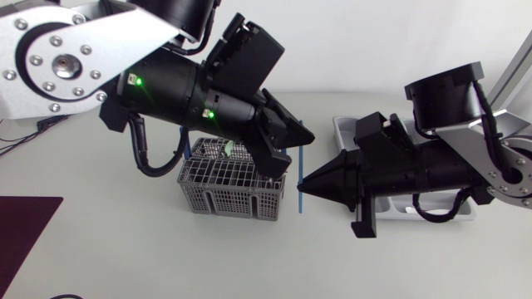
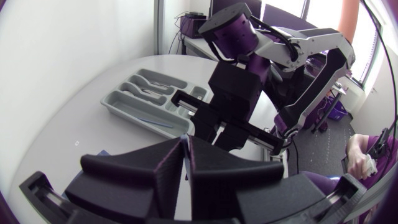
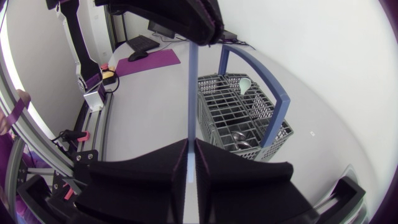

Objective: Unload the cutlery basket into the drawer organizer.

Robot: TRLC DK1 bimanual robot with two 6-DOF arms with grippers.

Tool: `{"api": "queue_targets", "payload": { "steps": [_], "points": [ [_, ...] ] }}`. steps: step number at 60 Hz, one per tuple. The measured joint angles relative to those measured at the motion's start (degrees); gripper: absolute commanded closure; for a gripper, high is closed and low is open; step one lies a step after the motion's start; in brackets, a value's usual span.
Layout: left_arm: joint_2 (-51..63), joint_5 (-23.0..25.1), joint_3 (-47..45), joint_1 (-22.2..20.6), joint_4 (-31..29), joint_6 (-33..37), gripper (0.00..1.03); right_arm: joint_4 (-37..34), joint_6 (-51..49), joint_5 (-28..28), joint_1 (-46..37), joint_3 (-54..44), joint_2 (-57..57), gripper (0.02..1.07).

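Right claw [image 1: 304, 184] is clenched on the lower half of a thin blue utensil [image 1: 299, 170], which stands upright in the air between the grey cutlery basket [image 1: 218, 198] and the drawer organizer [image 1: 345, 126], clear of the worktop [image 1: 150, 249]. Left claw [image 1: 295, 143] hangs over the basket's right end, pinching the same utensil at its top. A pale green spoon [image 3: 244, 84] stands in the basket's far compartment, with metal pieces [image 3: 239, 138] lower down.

Pale grey table [image 1: 100, 249] with a maroon mat [image 1: 25, 232] at its edge
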Motion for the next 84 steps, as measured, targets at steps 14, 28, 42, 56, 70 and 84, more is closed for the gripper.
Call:
{"api": "queue_targets", "payload": {
  "steps": [14, 28, 42, 56, 70, 84],
  "points": [
    [0.0, 0.0, 1.9, 2.4, 0.4, -1.3, 0.16, -1.3, 0.0, 0.0, -0.1, 0.0, 0.0, 1.01],
    [0.0, 0.2, 3.4, 9.6, 3.4, -2.1, 0.11, -6.5, -4.0, -0.4, -6.3, -0.9, -1.2, 1.01],
    [-0.3, -9.0, 1.5, 11.0, 5.7, 2.4, 0.11, -8.6, -9.2, -1.3, -18.0, -2.0, -1.4, 1.01],
    [-0.3, -21.4, -6.0, 2.8, 6.6, 10.3, 0.11, -8.8, -12.2, -1.3, -29.1, -1.9, 6.1, 1.01],
    [1.8, -28.1, -6.5, -0.5, 6.5, 13.5, 0.11, -9.0, -12.0, -0.4, -35.0, 3.3, 15.6, 1.02],
    [4.7, -33.0, -7.5, -2.2, 5.7, 15.1, 0.11, -8.8, -7.7, 2.3, -37.6, 11.3, 26.6, 1.01]
  ]
}}
